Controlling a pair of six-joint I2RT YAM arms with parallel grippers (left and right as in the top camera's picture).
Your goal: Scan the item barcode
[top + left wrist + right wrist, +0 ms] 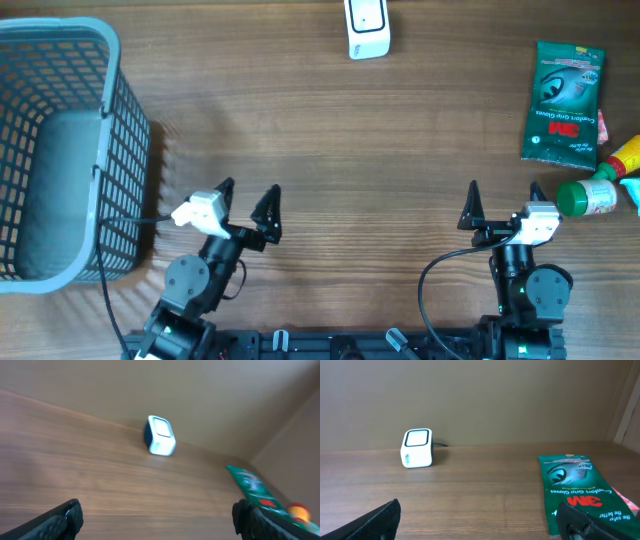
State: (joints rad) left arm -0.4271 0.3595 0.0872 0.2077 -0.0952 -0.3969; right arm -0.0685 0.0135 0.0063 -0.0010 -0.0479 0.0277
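Left gripper and right gripper: both jaws spread wide, nothing held, hovering over the near side of the brown wooden table. Flat green 3M glove packet lies far right, just beside small bottles. White boxy barcode scanner sits far centre, well apart from the packet. Grey plastic mesh basket at left.

On the green glove packet I can read "Comfort Grip Gloves" and a red "3M" logo.
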